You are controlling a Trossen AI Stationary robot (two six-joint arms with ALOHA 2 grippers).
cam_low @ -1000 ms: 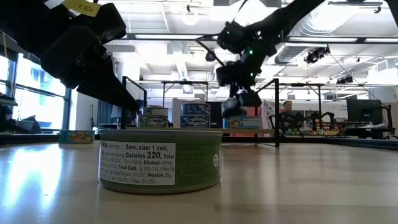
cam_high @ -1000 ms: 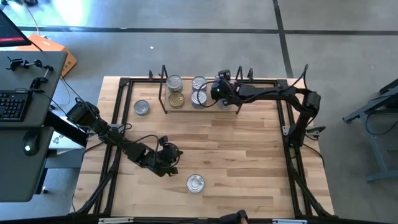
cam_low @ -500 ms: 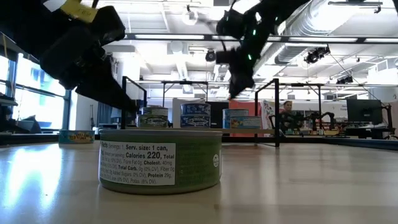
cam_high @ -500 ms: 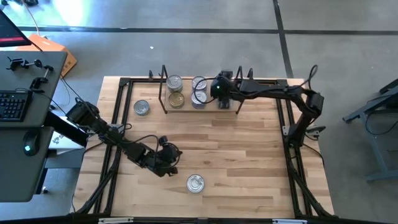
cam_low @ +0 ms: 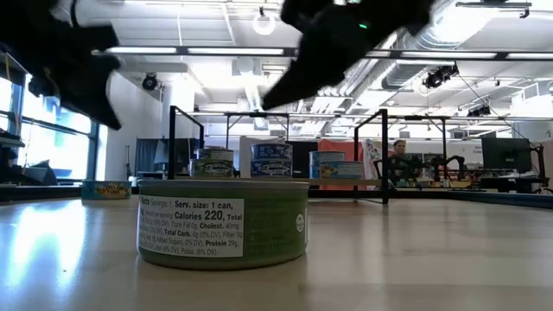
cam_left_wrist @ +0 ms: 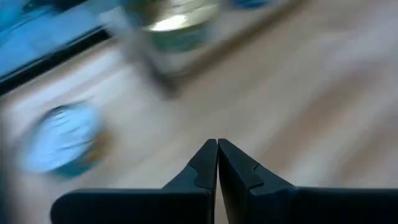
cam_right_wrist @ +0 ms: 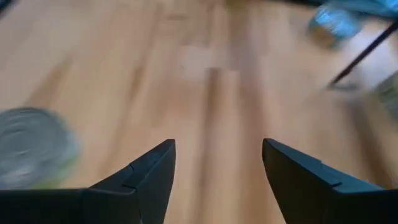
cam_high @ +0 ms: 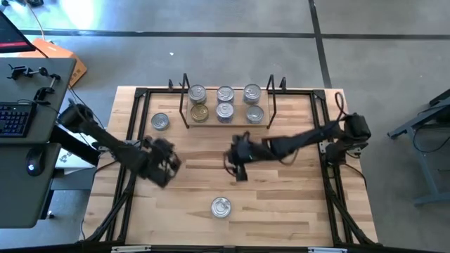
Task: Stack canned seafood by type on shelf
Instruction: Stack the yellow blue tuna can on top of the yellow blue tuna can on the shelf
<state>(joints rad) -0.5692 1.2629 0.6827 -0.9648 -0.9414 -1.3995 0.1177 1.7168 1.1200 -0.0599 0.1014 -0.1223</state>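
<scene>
The shelf (cam_high: 226, 124) stands at the far edge and carries several tins (cam_high: 225, 110) in three columns; one (cam_high: 200, 112) has a gold lid. One silver-lidded tin (cam_high: 160, 121) sits on the table left of the shelf. Another tin (cam_high: 221, 206), green-labelled in the low view (cam_low: 223, 220), sits near the near edge. My left gripper (cam_high: 169, 164) hovers shut over the table's left part (cam_left_wrist: 217, 146), with nothing between its fingers. My right gripper (cam_high: 238, 167) is open over mid-table (cam_right_wrist: 217, 158), and the near tin (cam_right_wrist: 31, 152) shows beyond one of its fingers.
A black metal frame (cam_high: 133, 140) runs along the table's edges. Bare wood (cam_high: 281, 197) lies between the shelf and the near tin. A desk with a keyboard (cam_high: 14, 119) stands left of the table. A person (cam_low: 399, 160) shows far back in the room.
My right gripper has drawn back from the shelf's right end toward the near edge and now hangs open over mid-table; two tins show in the shelf's right column where it was. My left gripper has moved from beside the near tin toward the left and far edges.
</scene>
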